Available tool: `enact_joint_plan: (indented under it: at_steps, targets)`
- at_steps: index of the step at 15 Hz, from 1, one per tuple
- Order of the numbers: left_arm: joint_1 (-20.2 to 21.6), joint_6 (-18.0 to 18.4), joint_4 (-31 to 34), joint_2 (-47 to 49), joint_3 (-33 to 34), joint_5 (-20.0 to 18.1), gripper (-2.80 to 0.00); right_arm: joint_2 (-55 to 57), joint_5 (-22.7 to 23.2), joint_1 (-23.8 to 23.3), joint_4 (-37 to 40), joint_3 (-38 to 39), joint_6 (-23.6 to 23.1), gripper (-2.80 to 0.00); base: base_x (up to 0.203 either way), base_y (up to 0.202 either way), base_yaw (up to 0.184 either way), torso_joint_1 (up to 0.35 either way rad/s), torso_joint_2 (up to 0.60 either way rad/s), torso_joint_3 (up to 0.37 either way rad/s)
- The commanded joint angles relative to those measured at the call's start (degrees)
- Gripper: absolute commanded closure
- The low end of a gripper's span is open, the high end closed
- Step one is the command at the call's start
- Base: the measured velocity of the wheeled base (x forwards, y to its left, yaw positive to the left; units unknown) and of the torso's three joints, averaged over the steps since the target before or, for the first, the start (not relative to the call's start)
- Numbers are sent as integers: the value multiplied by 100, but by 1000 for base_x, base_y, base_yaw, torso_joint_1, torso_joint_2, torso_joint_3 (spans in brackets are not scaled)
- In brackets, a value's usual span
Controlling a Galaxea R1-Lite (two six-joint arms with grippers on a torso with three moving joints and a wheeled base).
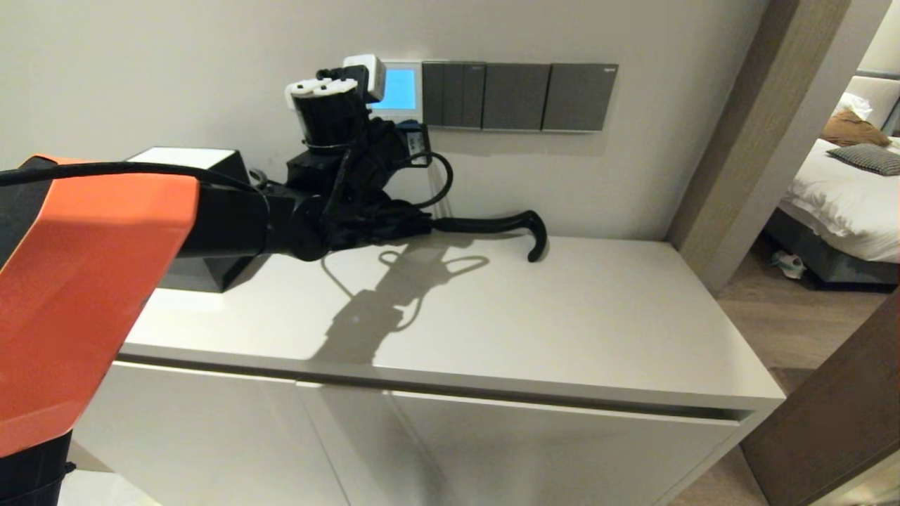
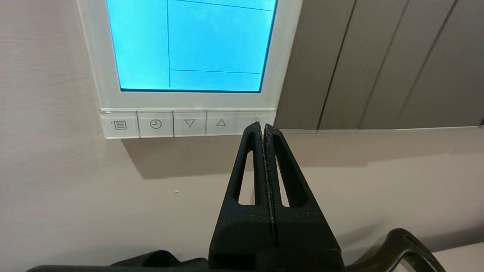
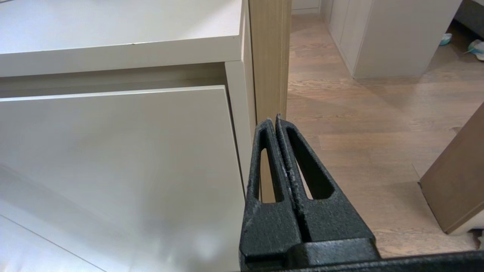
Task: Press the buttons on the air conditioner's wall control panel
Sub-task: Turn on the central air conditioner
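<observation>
The air conditioner's wall control panel [image 1: 402, 90] is a white-framed thermostat on the wall with a glowing light blue screen [image 2: 193, 45]. The row of pale buttons [image 2: 172, 124] runs along its bottom edge, marked with a menu, a clock, a down and an up arrow. My left gripper [image 2: 262, 126] is shut and empty, with its tips at the rightmost button, covering most of it. I cannot tell whether they touch it. In the head view the left arm [image 1: 337, 140] is raised to the panel and hides the buttons. My right gripper [image 3: 275, 119] is shut and empty, parked low beside the cabinet.
Dark grey switch plates [image 1: 517, 96] sit right of the thermostat. Below is a white cabinet [image 1: 562, 316] with a black box with a white top [image 1: 204, 211] at the left. A wooden door frame [image 1: 759, 133] stands at the right.
</observation>
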Motion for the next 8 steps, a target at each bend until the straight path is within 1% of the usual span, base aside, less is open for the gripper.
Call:
enact_joint_plan:
  at_steps: [1, 8]
  targets:
    - [1, -4, -25, 40, -13, 5, 0, 8, 4, 1, -2, 18, -1, 0, 0, 0, 0, 0, 0, 0]
    - [1, -10, -14, 142, -128, 5, 0, 0, -5, 1, -2, 18, -1, 0, 0, 0, 0, 0, 0, 0]
